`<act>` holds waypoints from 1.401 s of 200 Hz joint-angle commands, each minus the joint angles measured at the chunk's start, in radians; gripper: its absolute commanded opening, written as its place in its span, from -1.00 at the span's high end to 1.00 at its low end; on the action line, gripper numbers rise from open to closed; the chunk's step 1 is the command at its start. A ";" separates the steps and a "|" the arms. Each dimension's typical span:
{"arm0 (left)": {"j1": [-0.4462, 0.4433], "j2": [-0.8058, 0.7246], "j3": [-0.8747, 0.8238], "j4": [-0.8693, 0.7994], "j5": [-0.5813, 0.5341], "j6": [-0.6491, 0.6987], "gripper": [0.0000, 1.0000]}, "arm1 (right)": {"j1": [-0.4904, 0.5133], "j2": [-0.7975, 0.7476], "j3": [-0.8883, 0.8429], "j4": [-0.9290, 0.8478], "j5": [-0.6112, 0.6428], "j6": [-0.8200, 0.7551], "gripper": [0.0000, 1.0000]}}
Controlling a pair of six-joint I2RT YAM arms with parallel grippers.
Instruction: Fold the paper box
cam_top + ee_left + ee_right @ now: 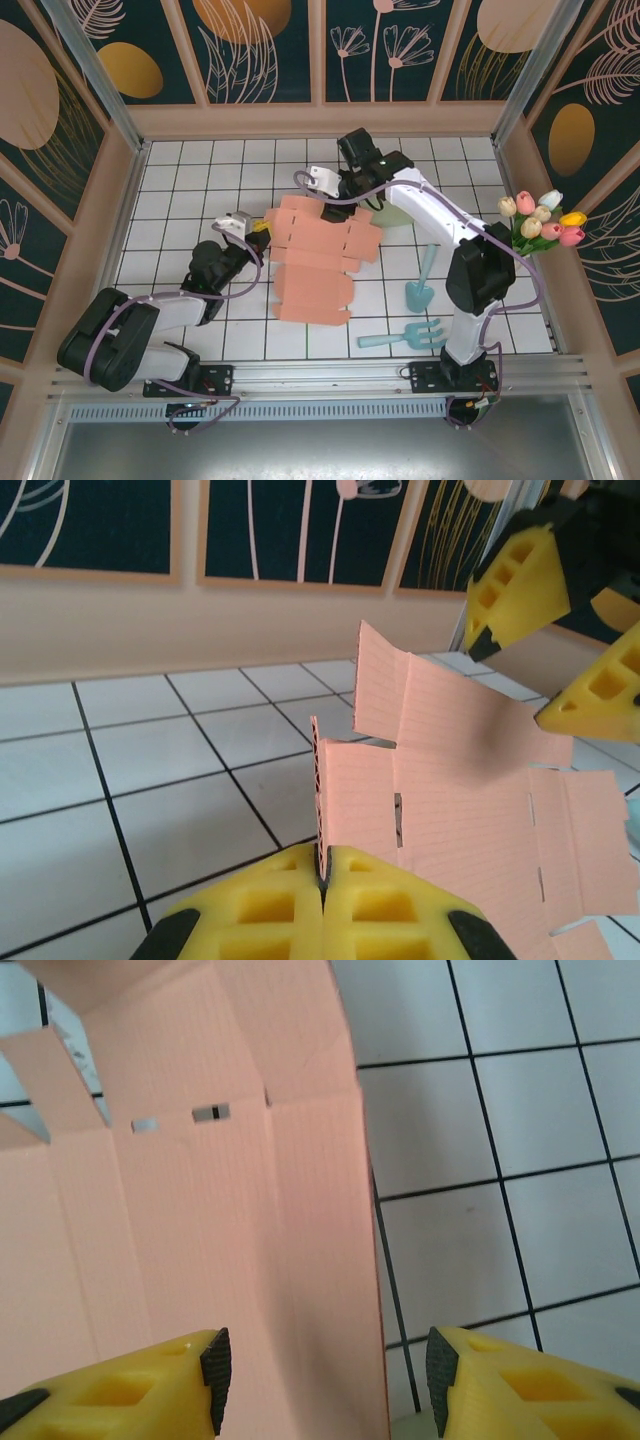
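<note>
White tiled tabletop (200, 170): left gripper (323, 865) pinched the flat pink corrugated paper box (460, 820) by one edge; right gripper (325, 1365) hovered open; folding needed a firm anchor.

I worked at a table (180, 190) with a white top, cut into squares by thin black lines. Walls went round three sides of it. The back wall (400, 50), the left wall (40, 150) and the right wall (600, 120) were dark blue-green. Big flowers, leaves and round shapes were drawn on them in gold and soft pink. Pale wooden strips (317, 50) split the walls into panels. A pale ledge (320, 120) ran along the bottom of the back wall. A shiny metal post (92, 70) leaned up at each far corner. A silver rail (330, 375) ran along the near edge, and past it lay a flat grey sheet (320, 450). The light was bright and even.
</note>
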 commanded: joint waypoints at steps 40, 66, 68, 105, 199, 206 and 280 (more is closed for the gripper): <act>-0.001 -0.016 -0.023 0.119 0.031 0.026 1.00 | -0.037 0.091 0.150 -0.310 0.018 -0.077 -0.06; -0.001 -0.010 -0.022 0.124 0.037 0.027 1.00 | -0.067 0.108 0.172 -0.333 -0.001 -0.091 0.00; -0.001 -0.011 -0.023 0.122 0.037 0.027 1.00 | -0.068 0.108 0.174 -0.333 -0.001 -0.091 0.00; -0.001 -0.007 -0.022 0.124 0.038 0.026 1.00 | -0.080 0.121 0.182 -0.349 0.010 -0.100 0.18; -0.001 -0.015 -0.007 0.088 -0.031 0.012 1.00 | -0.075 0.106 0.168 -0.345 -0.002 -0.122 1.00; -0.001 -0.014 -0.002 0.077 -0.057 0.002 1.00 | -0.073 0.103 0.162 -0.332 0.005 -0.122 1.00; -0.001 -0.150 0.071 -0.285 -0.421 -0.313 0.58 | -0.048 0.049 0.036 -0.132 0.086 -0.085 1.00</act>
